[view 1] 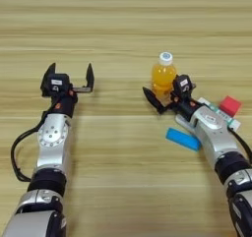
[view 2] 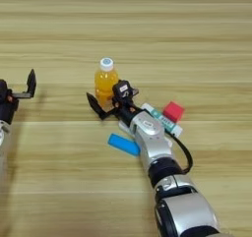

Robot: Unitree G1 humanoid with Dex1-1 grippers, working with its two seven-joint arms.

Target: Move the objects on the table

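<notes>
5 small things sit in a cluster right of centre on the worktop (view 1: 123, 29): an orange-juice bottle (view 1: 163, 78) standing upright, and near it a red cube (view 1: 230, 105), a white-and-green tube (view 1: 221, 114) lying flat, a blue block (view 1: 183, 139) and a white remote (view 2: 124, 128), mostly hidden under the right arm. the right gripper (view 1: 165, 99) is at the bottle's base with its 2 fingers spread; 1 finger reaches out to the bottle's left, the other sits by its right side. whether either touches the bottle i cannot tell. the step in hand looks like a release of the bottle. to do it well, open the fingers evenly and draw back clear of the bottle, since a push from 1 side could tip it. the left gripper (view 1: 70, 77) hovers well apart on the left, fingers spread, holding nothing.
</notes>
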